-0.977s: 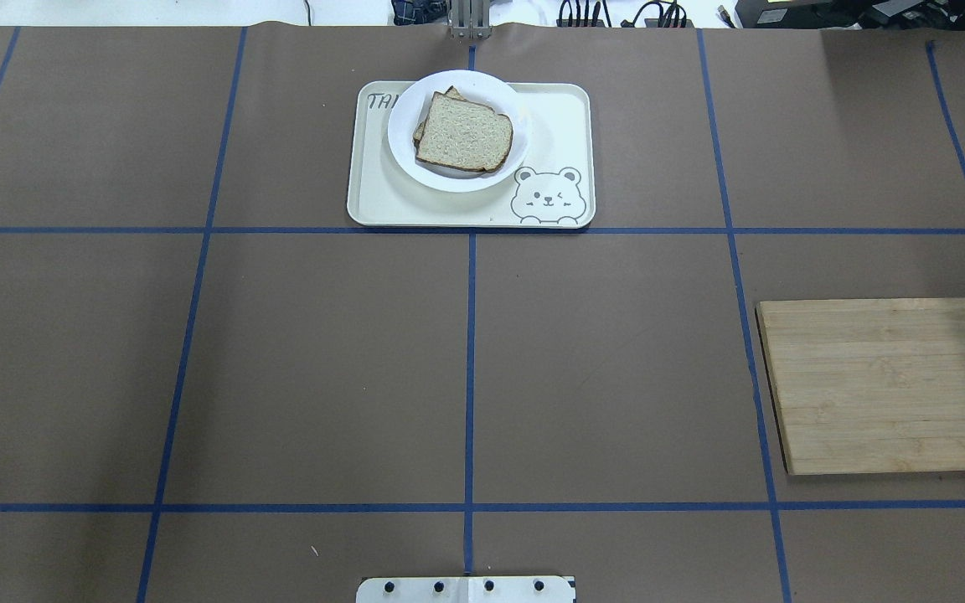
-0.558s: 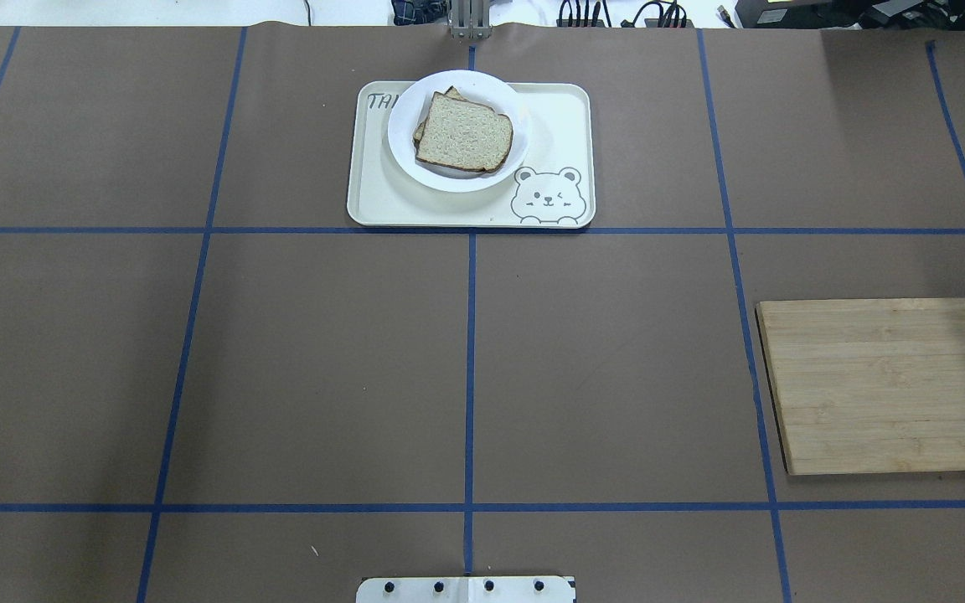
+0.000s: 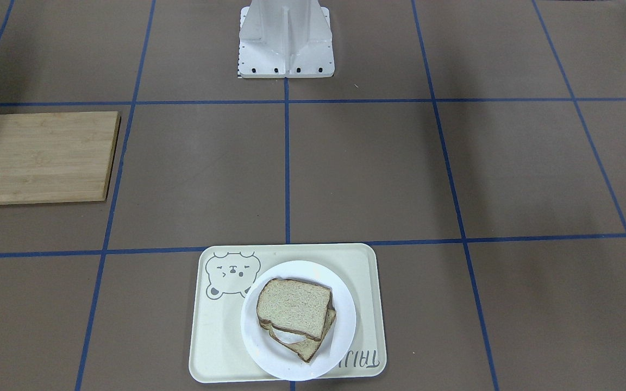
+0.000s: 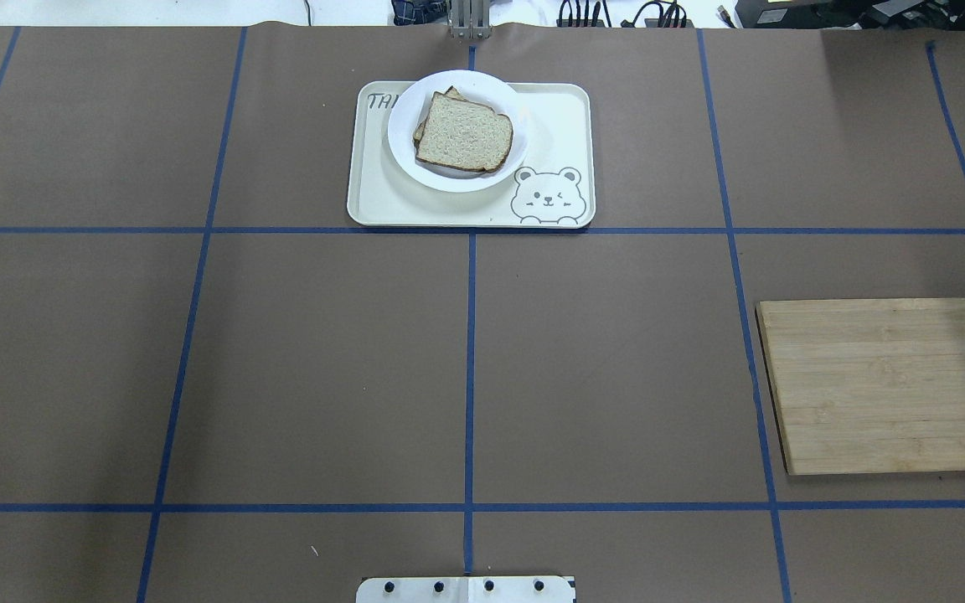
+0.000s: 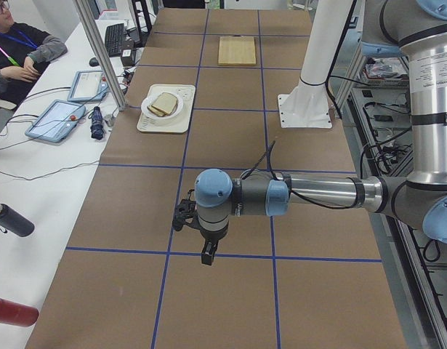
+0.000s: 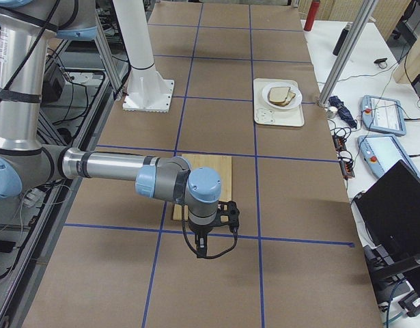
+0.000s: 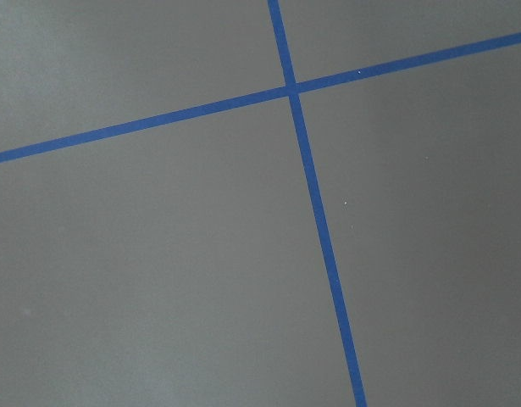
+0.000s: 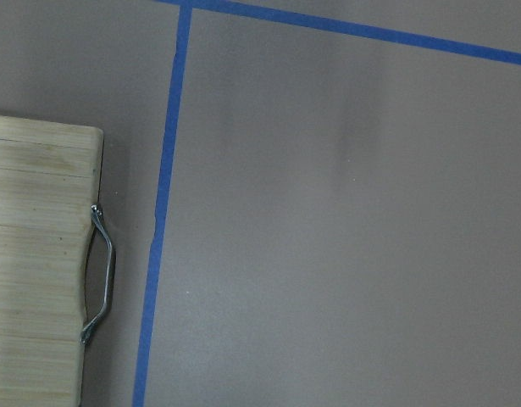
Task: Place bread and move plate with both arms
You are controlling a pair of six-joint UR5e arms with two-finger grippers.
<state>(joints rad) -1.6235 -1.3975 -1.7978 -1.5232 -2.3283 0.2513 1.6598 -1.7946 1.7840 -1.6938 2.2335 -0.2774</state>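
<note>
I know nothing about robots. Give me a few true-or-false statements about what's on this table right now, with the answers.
1. The round white plate sits on the cream rectangular tray with the bear drawing. True.
2. The brown-crusted bread slices lie on the wooden cutting board. False: they are stacked on the plate.
3. A black gripper is holding the plate. False: the left gripper and the right gripper hang over the brown table cover, away from it.
4. The cutting board has a metal handle on one edge. True.
</note>
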